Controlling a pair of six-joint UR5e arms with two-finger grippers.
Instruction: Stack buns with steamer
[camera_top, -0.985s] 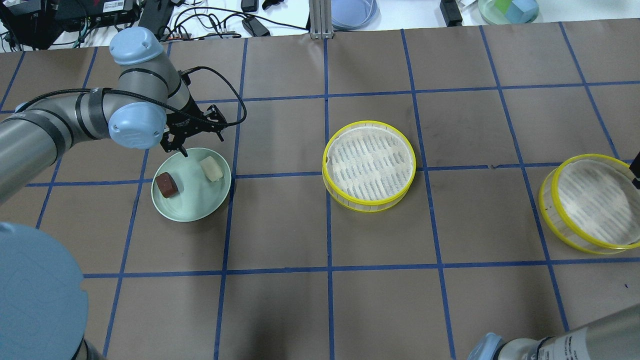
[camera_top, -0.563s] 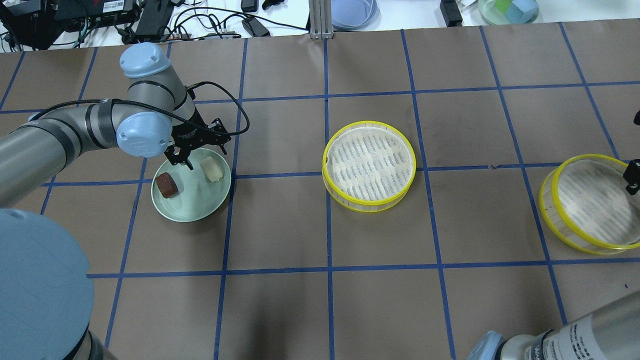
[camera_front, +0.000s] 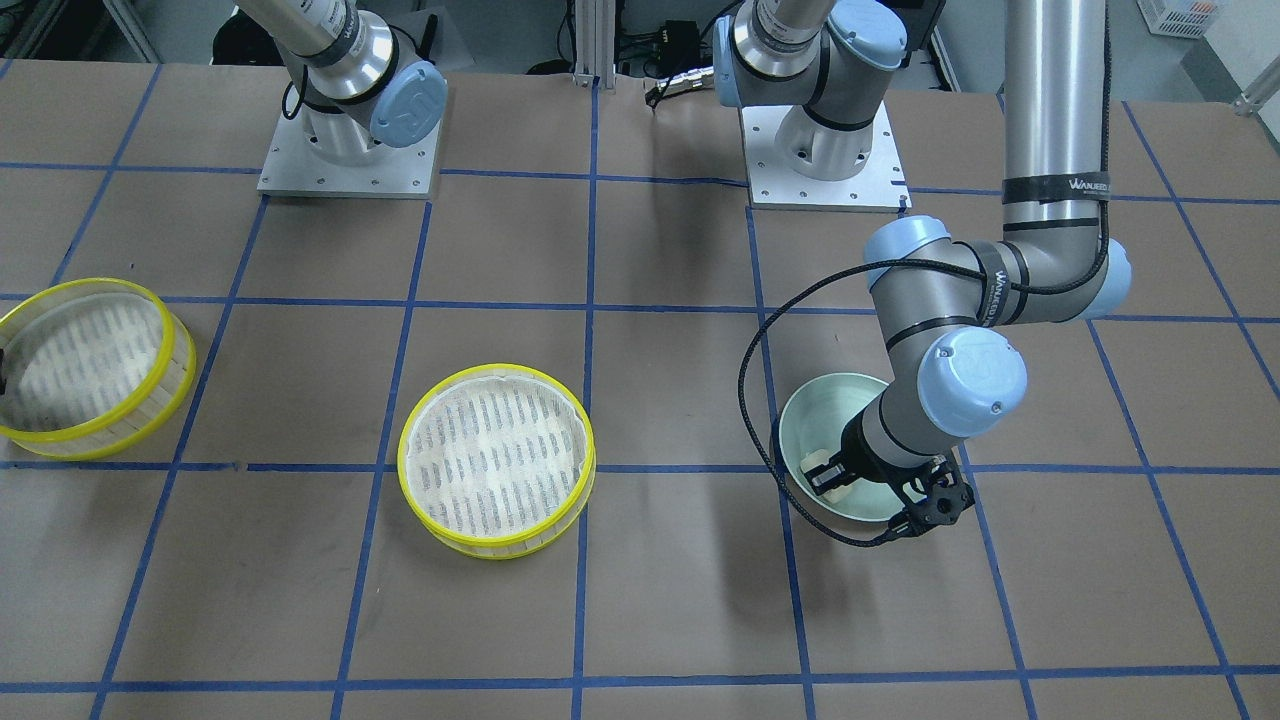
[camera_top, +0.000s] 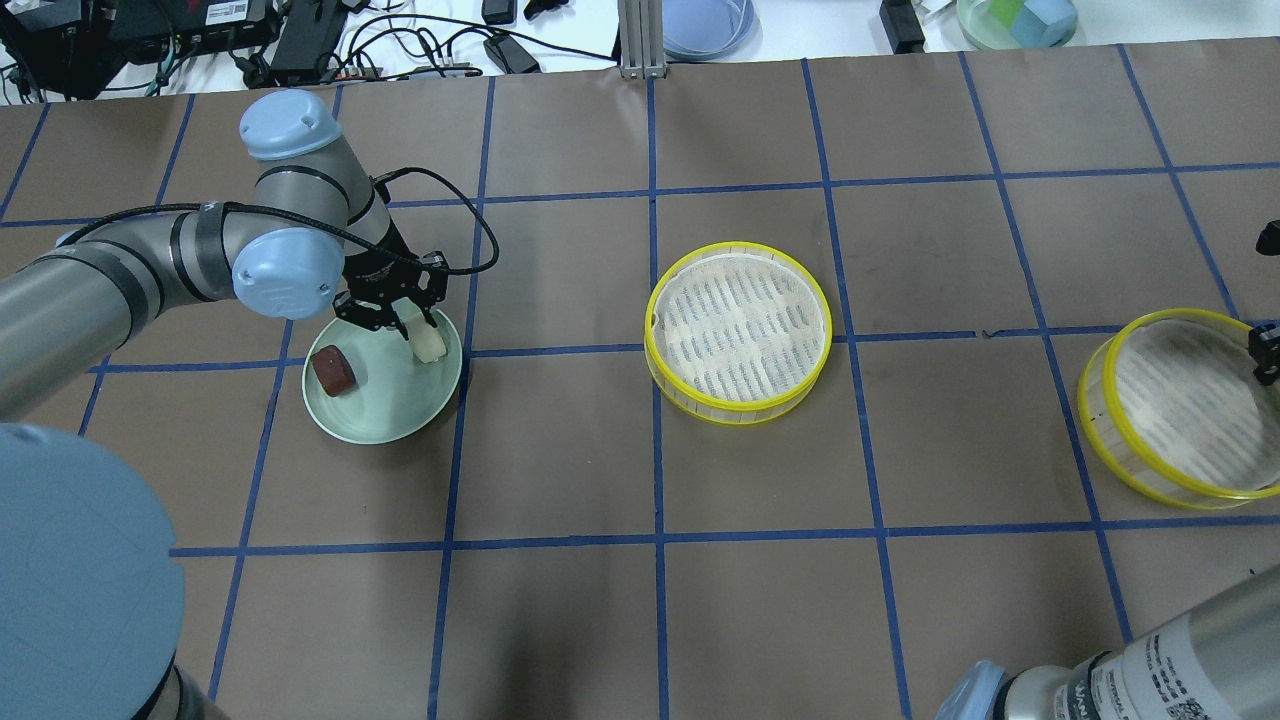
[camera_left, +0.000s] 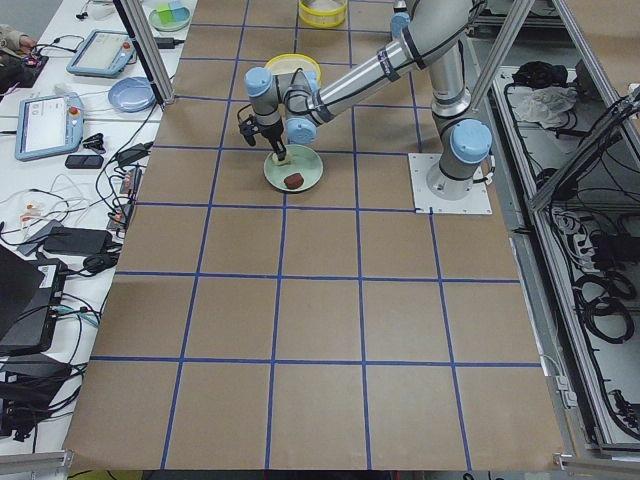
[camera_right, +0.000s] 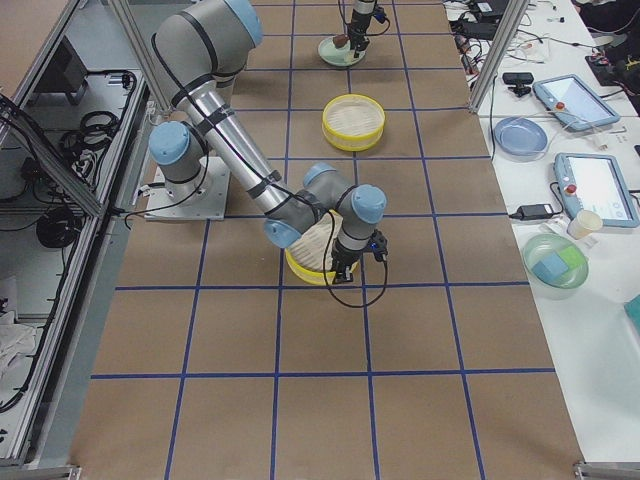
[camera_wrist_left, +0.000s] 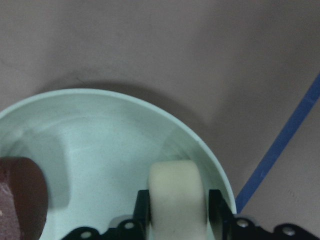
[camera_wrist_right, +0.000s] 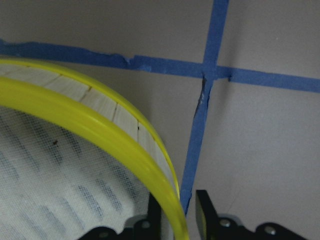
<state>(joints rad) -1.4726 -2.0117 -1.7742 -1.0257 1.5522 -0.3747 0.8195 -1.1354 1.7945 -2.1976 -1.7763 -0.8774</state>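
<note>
Left jaws were down in the pale green plate (camera_top: 385, 420), clamped across the cream bun (camera_wrist_left: 177, 195), one pad (camera_wrist_left: 143, 210) on each flank, and the wrist view showed no gap I could make out. The bun sat between them at the plate's outer edge, hard by the rim, its underside seemingly on the plate. The brown bun (camera_top: 334, 371) lay off to one side of those jaws, well apart, on the same plate.

What could bite me here: that rim was just beyond the jaws, so a lift with any outward drift could snag it and drag or tip the plate on the bench (camera_top: 560, 450). The bun looked soft and rounded too. Squeezed too hard it would dent; too lightly and it could roll out on the way to the middle steamer (camera_top: 738, 410).

Its long axis ran straight ahead between the pads, crosswise to my closing line, so I held the narrow width, one blunt end pointing toward the rim.

Right jaws were apart, straddling the yellow rim of the other steamer (camera_wrist_right: 100, 130).
</note>
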